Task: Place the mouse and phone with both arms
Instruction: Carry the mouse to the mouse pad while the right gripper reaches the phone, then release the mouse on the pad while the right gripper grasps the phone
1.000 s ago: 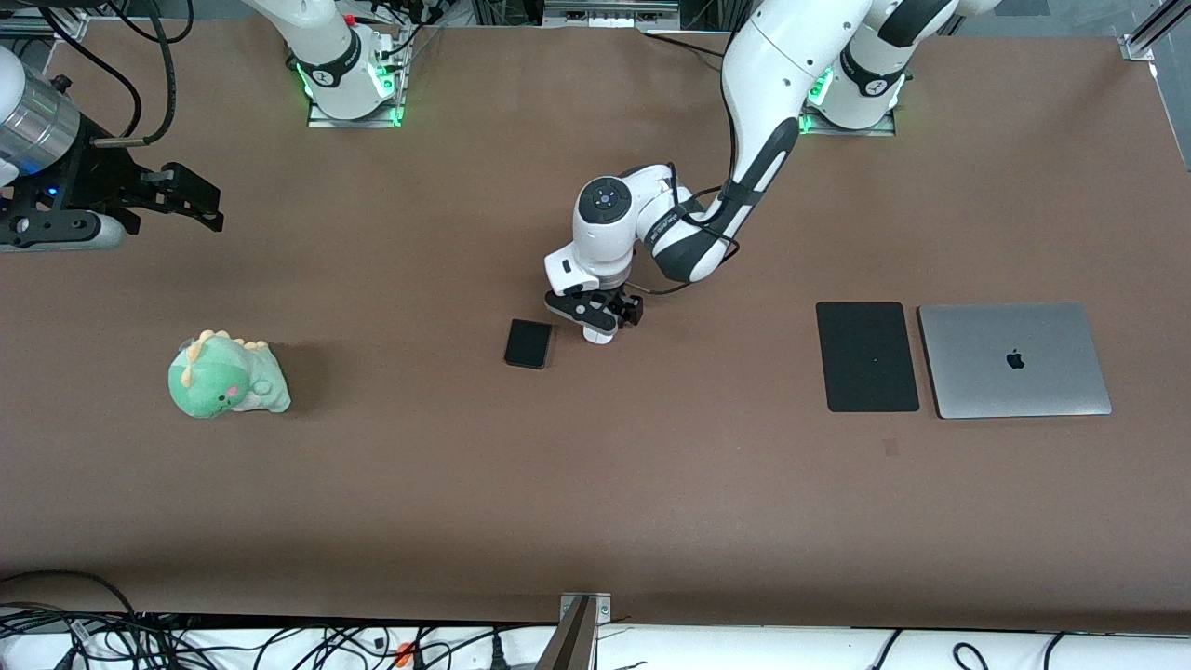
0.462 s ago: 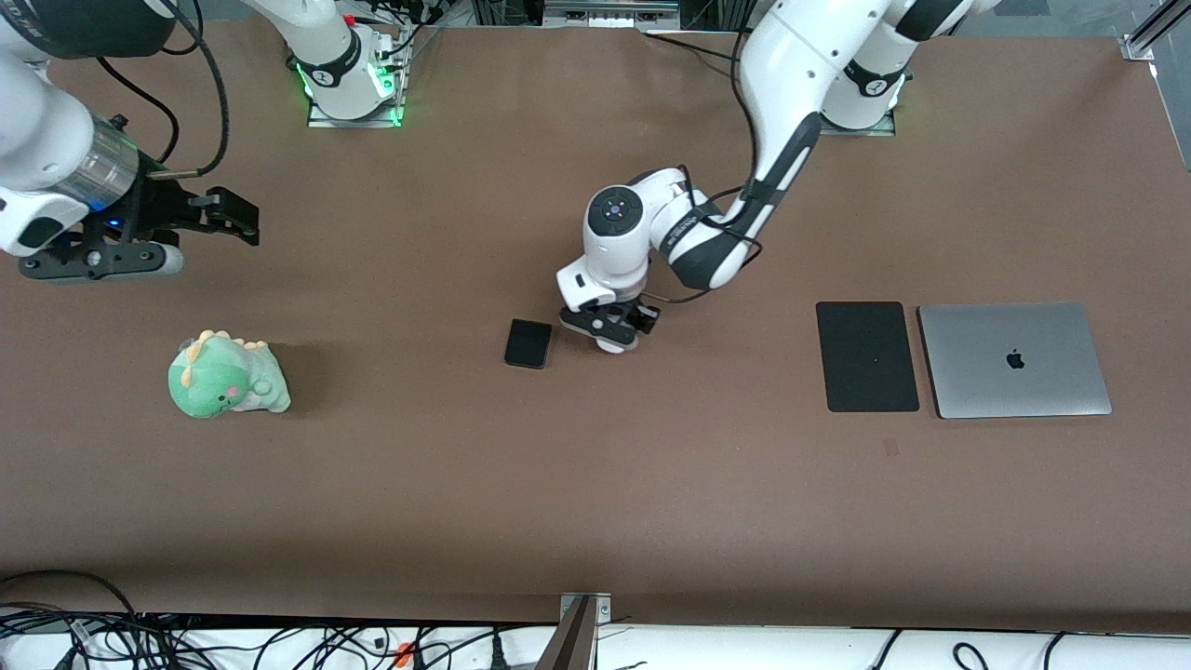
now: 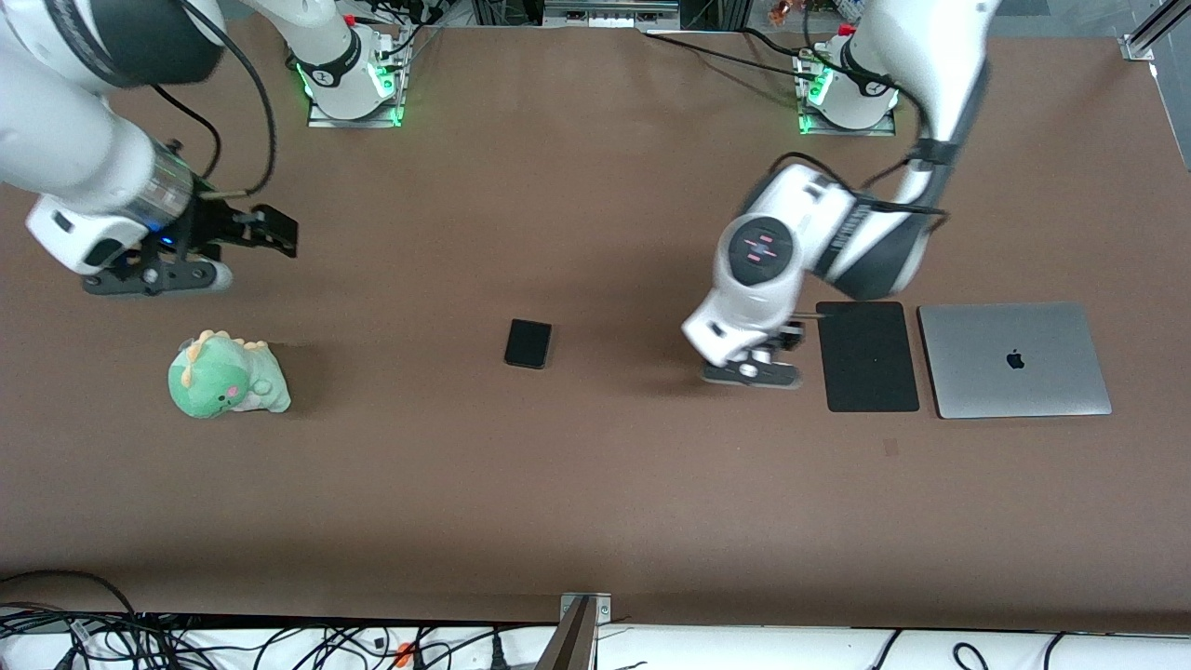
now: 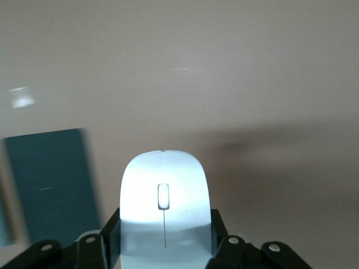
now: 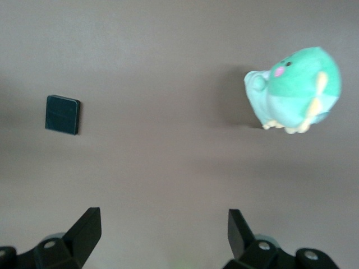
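Left wrist view shows the mouse (image 4: 164,202) clamped in the left tool (image 4: 165,246), up over the bench (image 3: 595,502) just beside the mouse pad (image 3: 867,356). On the bench lies the phone (image 3: 528,343), well apart. The right tool (image 3: 270,231), fingers spread with nothing between them, hangs above the green plush dinosaur (image 3: 226,376).

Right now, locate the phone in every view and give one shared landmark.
Front view: the phone lies mid-table.
Left wrist view: not in it; the held mouse fills it.
Right wrist view: phone on bare table.
Shared landmark: the green plush dinosaur.
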Motion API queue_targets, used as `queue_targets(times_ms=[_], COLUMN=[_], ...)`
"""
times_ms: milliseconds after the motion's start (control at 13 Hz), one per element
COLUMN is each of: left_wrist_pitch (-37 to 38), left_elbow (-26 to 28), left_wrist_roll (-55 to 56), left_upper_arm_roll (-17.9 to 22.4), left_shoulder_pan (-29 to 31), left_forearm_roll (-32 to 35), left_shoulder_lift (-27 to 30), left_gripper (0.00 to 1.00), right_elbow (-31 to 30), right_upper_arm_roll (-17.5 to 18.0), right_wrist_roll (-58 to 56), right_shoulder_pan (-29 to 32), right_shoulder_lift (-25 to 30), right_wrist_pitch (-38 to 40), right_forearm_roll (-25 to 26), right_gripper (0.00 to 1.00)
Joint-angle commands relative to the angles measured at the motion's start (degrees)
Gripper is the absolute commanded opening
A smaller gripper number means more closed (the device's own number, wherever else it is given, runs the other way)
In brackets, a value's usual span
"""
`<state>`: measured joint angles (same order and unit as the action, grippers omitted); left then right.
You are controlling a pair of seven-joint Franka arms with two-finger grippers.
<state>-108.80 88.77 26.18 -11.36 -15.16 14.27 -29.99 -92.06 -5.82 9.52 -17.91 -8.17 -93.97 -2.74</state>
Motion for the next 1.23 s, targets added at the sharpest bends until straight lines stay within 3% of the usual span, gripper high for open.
queue_targets(times_ms=[0,231,385,615,846,923,1000,1154], left_wrist_pitch=[2.4,0.6,-3.5,-17.3,-30.3,-31.2,-31.2,-31.1], left_elbow=[2.1,6.0,11.5,24.1,31.4,31.8,31.9,31.8], left_wrist_roll=[-9.8,-18.0,-18.1,-18.1,-18.1,-18.1,-18.1,-17.5], left_upper_arm_roll=[-1.0,-1.0,-1.4,-3.0,-3.0,-3.0,-3.0,-3.0], left_shoulder_pan=[9.9,17.9,21.2,24.2,25.4,25.5,25.5,25.6], left_forearm_roll=[-1.6,-1.8,-2.5,-2.8,-2.7,-2.7,-2.7,-2.7], left_shoulder_lift=[1.1,1.0,1.6,5.6,4.8,4.3,4.2,4.0], left_gripper=[0.24,0.23,0.23,0.24,0.24,0.27,0.33,1.0], right_elbow=[-8.7,-17.3,-17.5,-17.5,-17.1,-16.7,-16.4,-16.4], right_upper_arm_roll=[2.1,6.9,7.7,7.7,7.6,7.6,7.3,7.2], right_wrist_roll=[8.3,20.4,26.9,33.0,37.8,38.9,39.5,39.6], right_shoulder_pan=[-1.3,-2.7,-5.4,-9.8,-14.3,-15.5,-16.6,-17.0], right_shoulder_lift=[0.6,-1.7,-6.0,-13.3,-20.3,-22.0,-23.4,-24.4], right_wrist_pitch=[-9.3,-24.5,-29.8,-40.1,-50.7,-53.1,-54.3,-54.6], right_forearm_roll=[-1.3,-1.2,-1.2,-1.2,-0.9,-0.9,-0.7,1.4], right_gripper=[1.0,1.0,1.0,1.0,1.0,1.0,1.0,1.0])
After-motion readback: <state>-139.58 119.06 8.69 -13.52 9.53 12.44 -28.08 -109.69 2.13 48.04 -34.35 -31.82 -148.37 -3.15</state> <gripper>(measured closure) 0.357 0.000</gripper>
